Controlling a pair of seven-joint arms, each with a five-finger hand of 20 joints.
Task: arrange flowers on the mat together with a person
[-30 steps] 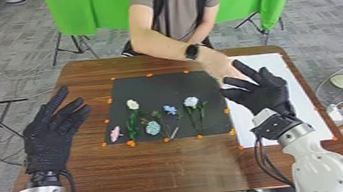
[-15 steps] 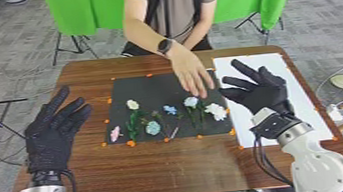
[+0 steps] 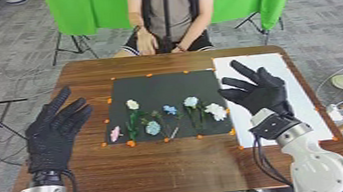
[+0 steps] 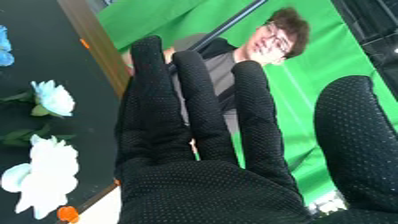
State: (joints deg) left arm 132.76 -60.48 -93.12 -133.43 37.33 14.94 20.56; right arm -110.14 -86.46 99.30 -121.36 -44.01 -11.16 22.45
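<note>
The left hand (image 3: 51,137) hides part of the desk's (image 3: 183,168) left edge. Near the right edge, the right hand (image 3: 262,96) partly covers the white sheet (image 3: 264,59). The right wrist view crops the blue flower (image 4: 4,50).

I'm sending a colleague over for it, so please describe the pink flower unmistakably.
On the brown wooden table, find the dark mat. The pink flower lies in its near left corner, seen from the robot. It alone is pink, unlike the white flower and blue-green flower nearby.
</note>
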